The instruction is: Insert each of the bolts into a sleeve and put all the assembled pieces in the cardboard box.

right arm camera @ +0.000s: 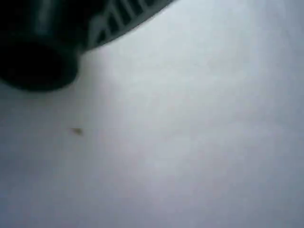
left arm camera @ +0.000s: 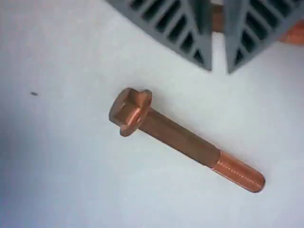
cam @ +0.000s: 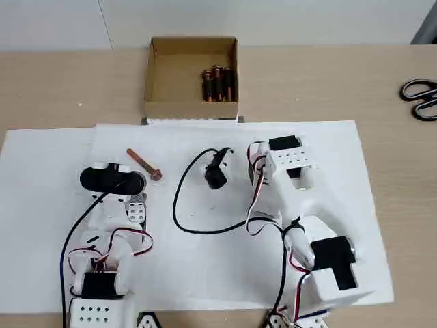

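High view, from the left: the left arm [cam: 102, 219] stands over a white paper sheet [cam: 205, 273] that covers the near part of the wooden surface [cam: 54, 82]. Just beside its far end lies a copper bolt [cam: 143, 164], flat on the paper and set on a slant, with its head toward the arms.

In the left wrist view the same bolt [left arm camera: 183, 140] lies alone on the paper, apart from the left gripper [left arm camera: 219, 66]. That gripper's grey ribbed fingers [left arm camera: 180, 28] are drawn nearly together, leaving a thin slit between them. A copper piece [left arm camera: 216, 21] shows in the slit and again past the outer edge of one finger. Whether it is clamped or lies behind the fingers cannot be told.

Farther along, at the far edge of the paper, sits the cardboard box [cam: 171, 75]. Several assembled pieces [cam: 218, 83] are bunched in its right part.

The right arm [cam: 290, 164] reaches over the middle of the paper. In the right wrist view the right gripper [right arm camera: 118, 21] is a dark blur close over the paper, and I cannot tell how it is set.

A pair of scissors [cam: 418, 100] lies at the right edge of the surface.
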Controlling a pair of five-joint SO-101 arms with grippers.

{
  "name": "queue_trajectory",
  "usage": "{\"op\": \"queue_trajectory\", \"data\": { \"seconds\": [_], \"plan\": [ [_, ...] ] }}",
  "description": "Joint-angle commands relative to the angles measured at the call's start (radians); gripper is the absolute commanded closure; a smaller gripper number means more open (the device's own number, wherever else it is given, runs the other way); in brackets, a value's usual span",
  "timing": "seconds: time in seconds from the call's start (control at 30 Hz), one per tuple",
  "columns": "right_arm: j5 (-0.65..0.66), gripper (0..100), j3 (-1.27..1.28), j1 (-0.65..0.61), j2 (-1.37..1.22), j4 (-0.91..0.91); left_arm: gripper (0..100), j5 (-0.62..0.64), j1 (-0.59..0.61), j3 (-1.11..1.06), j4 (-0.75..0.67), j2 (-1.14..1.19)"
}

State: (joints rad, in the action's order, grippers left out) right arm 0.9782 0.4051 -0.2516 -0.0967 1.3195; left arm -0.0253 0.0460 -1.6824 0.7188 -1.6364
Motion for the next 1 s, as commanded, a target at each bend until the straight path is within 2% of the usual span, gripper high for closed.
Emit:
{"op": "queue_trajectory", "data": {
  "seconds": [0.0, 0.1, 0.2, 0.43, 0.7, 0.97],
  "plan": [
    [-0.054, 99.1, 0.014, -0.004, -0.022, 0.004, 99, 0.003, 0.005, 0.004, -0.023, -0.012],
    [-0.063, 99.1, 0.000, -0.002, -0.019, 0.013, 99, 0.003, 0.005, 0.004, -0.023, -0.012],
    [-0.103, 99.1, -0.095, -0.004, 0.022, 0.104, 99, 0.003, 0.005, 0.004, -0.023, -0.012],
    [-0.402, 99.2, -0.275, -0.004, 0.202, 0.257, 99, 0.003, 0.005, 0.004, -0.023, -0.012],
    [-0.772, 99.4, -0.282, 0.012, 0.371, 0.328, 99, 0.002, 0.005, 0.004, -0.023, -0.012],
    [-1.042, 99.5, -0.282, 0.142, 0.429, 0.328, 99, 0.002, 0.005, 0.005, -0.023, -0.012]
  ]
}}
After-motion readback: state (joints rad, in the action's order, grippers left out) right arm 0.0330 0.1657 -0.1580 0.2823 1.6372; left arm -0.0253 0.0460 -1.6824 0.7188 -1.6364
